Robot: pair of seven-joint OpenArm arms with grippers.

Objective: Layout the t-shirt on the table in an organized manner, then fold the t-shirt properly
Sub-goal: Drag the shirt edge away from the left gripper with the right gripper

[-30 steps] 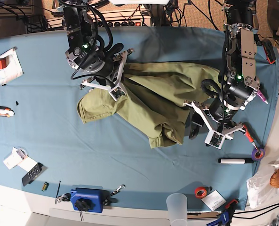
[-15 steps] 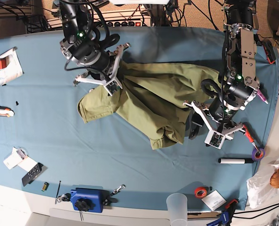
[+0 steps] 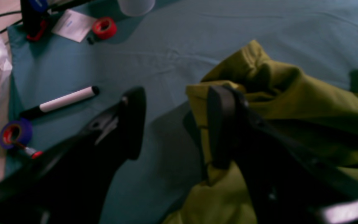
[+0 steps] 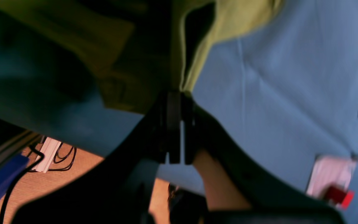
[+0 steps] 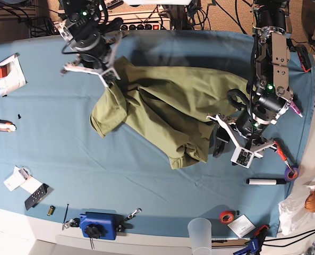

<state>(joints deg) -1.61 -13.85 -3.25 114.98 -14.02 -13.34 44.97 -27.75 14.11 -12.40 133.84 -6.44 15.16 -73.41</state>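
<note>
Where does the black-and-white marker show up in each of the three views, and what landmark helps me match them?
Base: the marker lies near the right edge, below the left gripper.
Left wrist: the marker lies at left, above the purple tape roll.
Right wrist: not in view.
Shared landmark: the t-shirt on the table, also seen at and.

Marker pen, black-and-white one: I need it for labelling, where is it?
Base view, lower right: the marker lies on the table beside purple tape.
</note>
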